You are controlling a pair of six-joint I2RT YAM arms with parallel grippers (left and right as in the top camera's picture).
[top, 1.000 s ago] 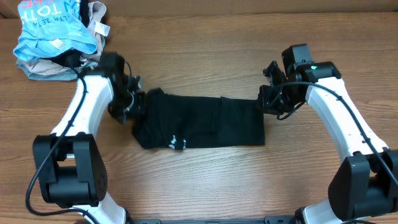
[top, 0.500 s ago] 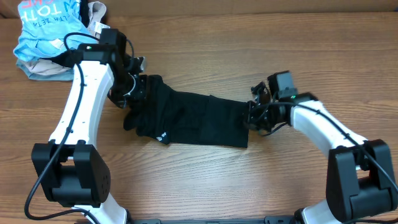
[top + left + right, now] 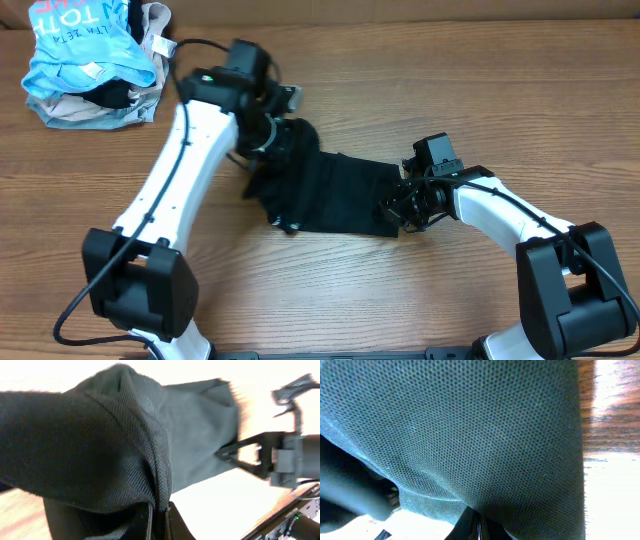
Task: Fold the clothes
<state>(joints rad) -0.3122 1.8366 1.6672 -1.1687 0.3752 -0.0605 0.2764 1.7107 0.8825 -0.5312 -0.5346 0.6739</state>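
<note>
Overhead view: a wooden bench (image 3: 450, 80) with two white robot arms reaching in from the near edge. A black T-shirt (image 3: 340, 190) lies at the middle of the bench, folded into a long band that runs from left to right. The left gripper (image 3: 283, 135) is clamped on the shirt's left end, where the cloth is bunched and raised. The right gripper (image 3: 398, 207) is closed on the shirt's right end, low by the wood. In the far left corner a light-blue garment (image 3: 80, 40) with white lettering lies crumpled on top of a beige garment (image 3: 70, 112), well apart from the shirt.

Left wrist view: dark knit cloth of the T-shirt (image 3: 100, 445) drapes over most of the frame. The left gripper (image 3: 159, 519) pinches a folded edge of it at the bottom. The rest of the shirt stretches away to the right gripper (image 3: 235, 454).

Right wrist view: black mesh-like shirt fabric (image 3: 460, 430) fills nearly everything. The right gripper (image 3: 475, 527) nips its lower edge, and a strip of bench (image 3: 610, 410) shows at the right.
</note>
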